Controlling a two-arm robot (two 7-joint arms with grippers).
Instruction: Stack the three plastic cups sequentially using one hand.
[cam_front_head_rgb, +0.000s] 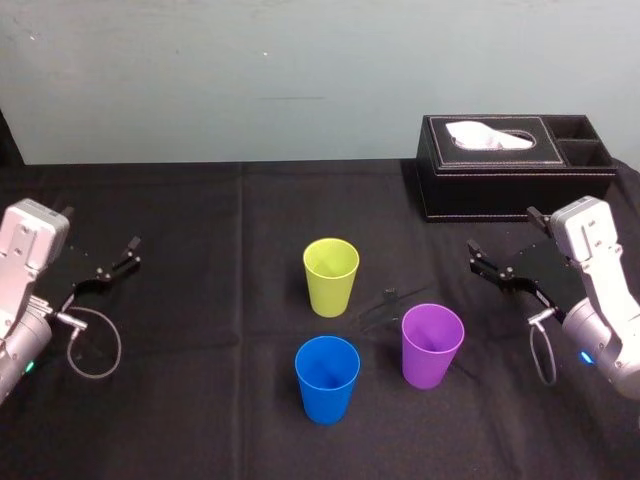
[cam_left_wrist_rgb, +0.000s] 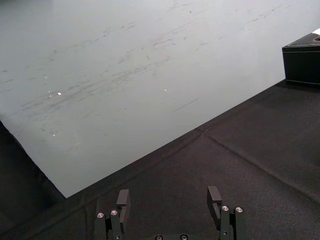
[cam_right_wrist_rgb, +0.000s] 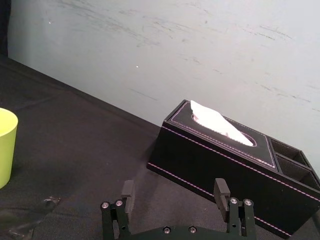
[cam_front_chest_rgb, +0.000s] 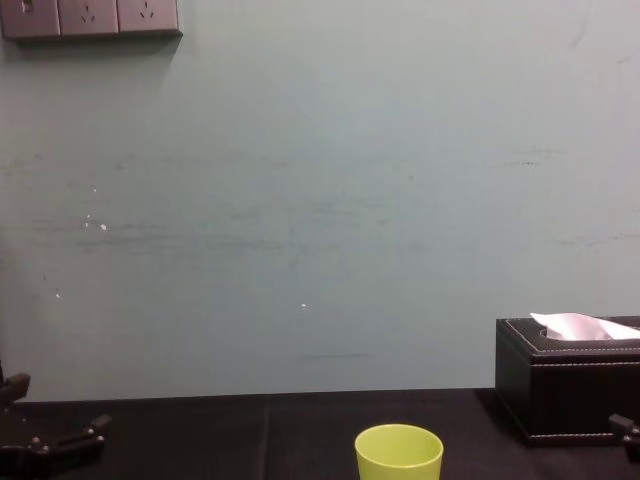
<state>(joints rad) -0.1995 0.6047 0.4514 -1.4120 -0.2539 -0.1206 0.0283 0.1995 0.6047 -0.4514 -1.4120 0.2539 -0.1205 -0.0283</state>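
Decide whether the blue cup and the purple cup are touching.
Apart. The head view shows black cloth between the blue cup and purple cup.

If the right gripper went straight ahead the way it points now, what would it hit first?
Probably the black tissue box: the open right gripper faces its side wall across bare cloth. The lime cup sits well off that line. Depth is unclear.

Three cups before tissue box
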